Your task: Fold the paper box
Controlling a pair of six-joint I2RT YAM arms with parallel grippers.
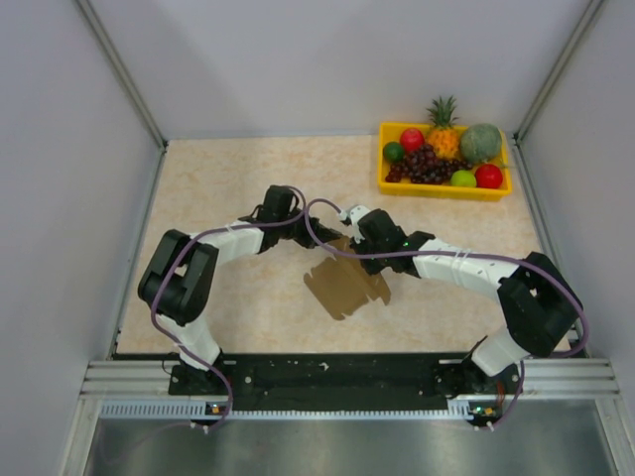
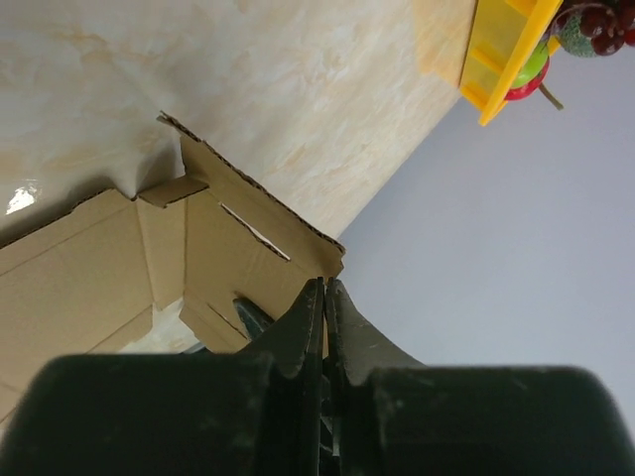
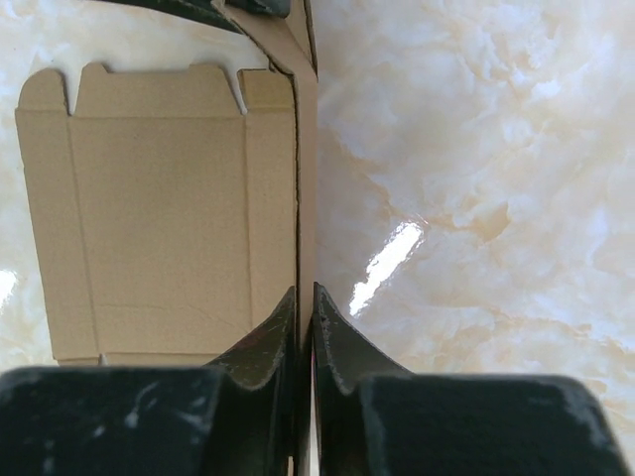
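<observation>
The left arm (image 1: 233, 241) and right arm (image 1: 458, 266) have white links between bulky black joints, and a purple cable (image 1: 308, 230) trails behind each. The left end effector (image 2: 324, 290) and right end effector (image 3: 306, 295) have matte black tapered fingers (image 3: 263, 347).

paper box (image 3: 159, 208): plain brown cardboard, matt, smooth faces with pressed crease lines. The cut edge just above the left fingers (image 2: 298, 342) looks rough, with corrugated fluting showing.
left fingers and right fingers (image 3: 260, 347): black plastic, matt, faintly scuffed and dusty.
surface (image 3: 476, 149) beside the right fingers: glossy, beige marble pattern, bright glare spots.
tray (image 2: 496, 55) well beyond the left fingers: yellow plastic, semi-gloss.
wall (image 2: 476, 248) behind it: matt pale grey, smooth.
</observation>
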